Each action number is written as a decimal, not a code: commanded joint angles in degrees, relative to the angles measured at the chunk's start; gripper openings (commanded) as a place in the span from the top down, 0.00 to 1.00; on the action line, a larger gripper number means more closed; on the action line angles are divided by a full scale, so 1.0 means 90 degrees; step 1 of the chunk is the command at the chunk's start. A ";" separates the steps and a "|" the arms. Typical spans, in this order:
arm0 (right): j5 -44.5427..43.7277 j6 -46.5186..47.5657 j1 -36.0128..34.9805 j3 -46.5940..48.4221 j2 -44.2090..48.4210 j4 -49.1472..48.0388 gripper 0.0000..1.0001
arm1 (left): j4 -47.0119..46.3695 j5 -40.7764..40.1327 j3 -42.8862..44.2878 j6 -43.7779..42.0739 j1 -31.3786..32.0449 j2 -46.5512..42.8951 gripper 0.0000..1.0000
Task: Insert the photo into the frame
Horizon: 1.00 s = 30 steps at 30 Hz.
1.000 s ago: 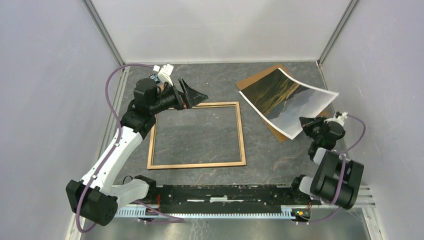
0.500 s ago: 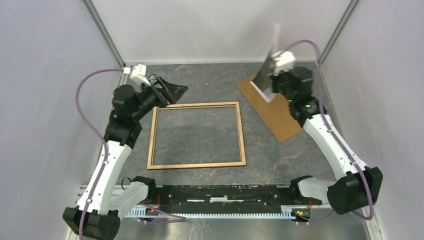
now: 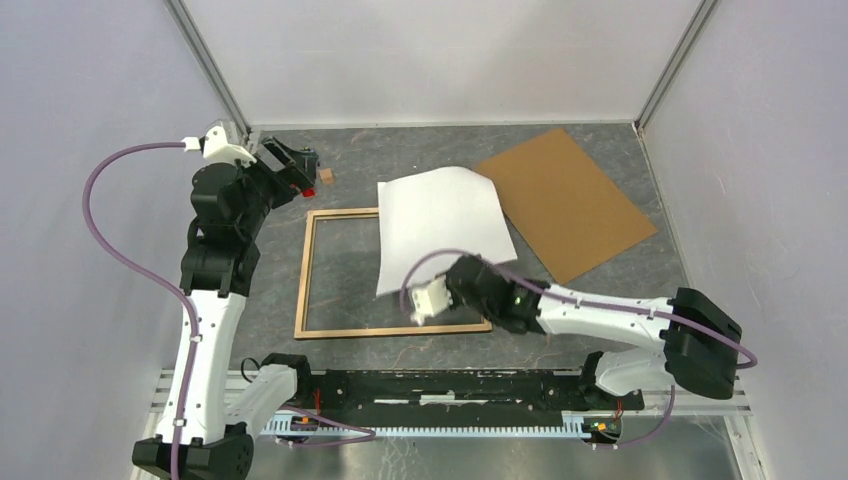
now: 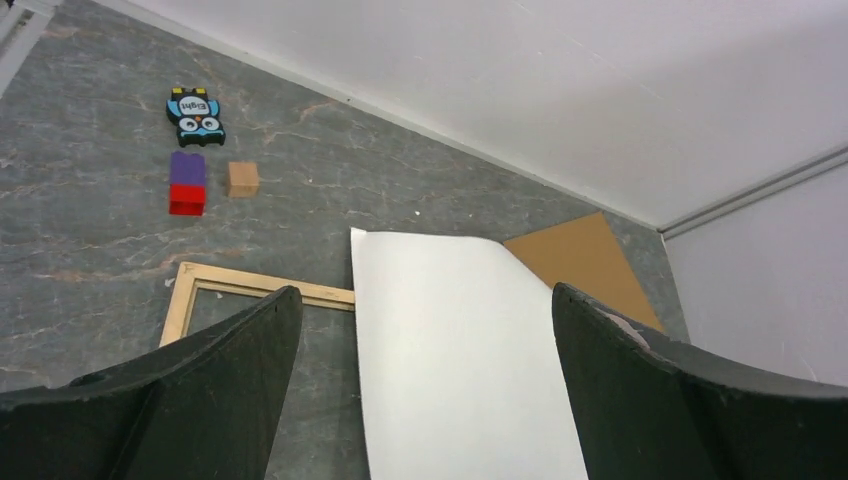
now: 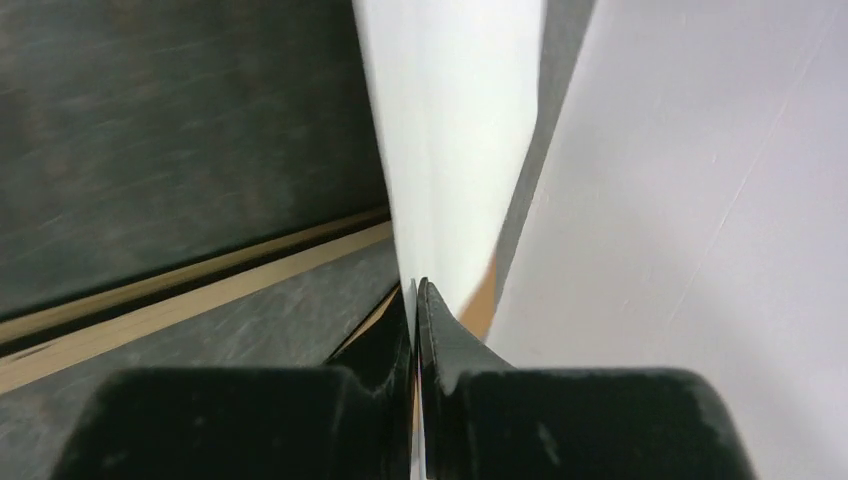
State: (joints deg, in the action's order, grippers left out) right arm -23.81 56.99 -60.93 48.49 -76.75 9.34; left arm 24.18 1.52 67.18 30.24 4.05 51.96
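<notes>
The photo [image 3: 440, 225] shows its plain white side and hangs tilted over the right part of the frame [image 3: 305, 270], which lies flat with its light wood rails up. My right gripper [image 3: 447, 280] is shut on the photo's near edge; in the right wrist view the sheet [image 5: 450, 130] stands edge-on between the closed fingers, with a frame rail [image 5: 200, 290] beside it. My left gripper [image 3: 292, 165] hovers open and holding nothing beyond the frame's far left corner. Its wrist view looks down on the photo [image 4: 460, 350] and the frame's corner [image 4: 250, 285] between its wide-apart fingers.
A brown cardboard board [image 3: 565, 200] lies flat at the back right, partly under the photo's far corner. Near the back left sit an owl figure [image 4: 195, 112], a purple-and-red block [image 4: 187, 183] and a small tan cube [image 4: 242, 179]. White walls close in the table.
My right arm has swung from the back right to the near middle, carrying the photo off the cardboard and turning it white side up over the frame. My left arm drew back to the far left.
</notes>
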 commanded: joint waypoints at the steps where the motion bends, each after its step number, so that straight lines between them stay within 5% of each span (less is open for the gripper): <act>1: -0.0854 0.1391 -0.0806 -0.1030 0.0495 -0.1462 0.91 | -0.0028 0.0180 -0.0049 -0.0206 -0.0117 0.0060 0.00; 7: -0.0893 0.0579 -0.1101 -0.2199 0.0662 -0.2171 0.83 | -0.0250 0.0742 -0.0202 -0.0071 -0.0128 0.0211 0.00; 11: -0.1747 -0.0218 -0.1097 -0.3249 0.1034 -0.3185 0.55 | -0.0396 0.1097 -0.0285 0.0072 -0.0125 0.0338 0.00; 15: -0.1972 -0.0995 -0.1104 -0.3678 0.1422 -0.3104 0.43 | -0.0460 0.1420 -0.0307 0.0205 -0.0127 0.0543 0.00; 16: -0.2024 -0.1213 -0.1113 -0.3743 0.1500 -0.3076 0.37 | -0.0497 0.1511 -0.0320 0.0229 -0.0127 0.0576 0.00; 17: -0.2217 -0.1403 -0.1151 -0.3759 0.1598 -0.3072 0.08 | -0.0533 0.1598 -0.0330 0.0274 -0.0128 0.0610 0.00; 18: -0.2429 -0.1672 -0.1226 -0.3750 0.1691 -0.3077 0.02 | -0.0565 0.1652 -0.0344 0.0307 -0.0128 0.0646 0.00; 24: -0.2604 -0.5118 -0.1374 -0.2575 0.1997 -0.1350 0.02 | -0.0773 0.1861 -0.0490 0.0453 -0.0156 0.0739 0.01; 27: -0.1795 -0.7128 -0.1375 -0.1828 0.1934 0.0203 0.02 | -0.0812 0.1865 -0.0520 0.0446 -0.0160 0.0755 0.01; 30: -0.0968 -0.8414 -0.1373 -0.2167 0.2376 -0.0067 0.02 | -0.0873 0.1970 -0.0549 0.0494 -0.0168 0.0785 0.01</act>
State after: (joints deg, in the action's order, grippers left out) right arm -41.39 7.29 -73.03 29.41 -59.35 2.98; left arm 19.84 16.82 62.57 32.58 2.96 58.78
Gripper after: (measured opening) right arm 0.982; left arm 0.992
